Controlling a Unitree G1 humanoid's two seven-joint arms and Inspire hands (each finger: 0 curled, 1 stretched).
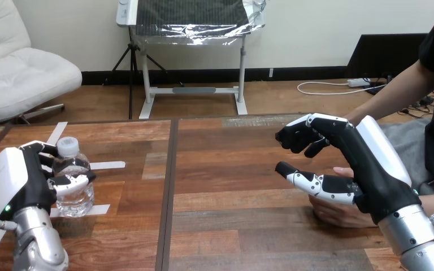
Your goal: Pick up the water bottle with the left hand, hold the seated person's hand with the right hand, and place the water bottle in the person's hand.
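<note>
A clear water bottle [74, 195] with a white cap stands upright on the wooden table [231, 186] at the left. My left hand [22, 183] is wrapped round it, fingers behind and thumb across the front. At the right, my right hand [373, 169] hovers open, its fingers slightly bent and spread and its thumb stretched out to the left. The person's hand [336, 214] rests on the table just under my right palm and thumb. No finger of mine curls round it.
White tape marks [107, 165] lie on the table round the bottle. A dark seam [170, 186] runs front to back between the two tabletop halves. The person's forearm [398, 93] comes in from the right edge.
</note>
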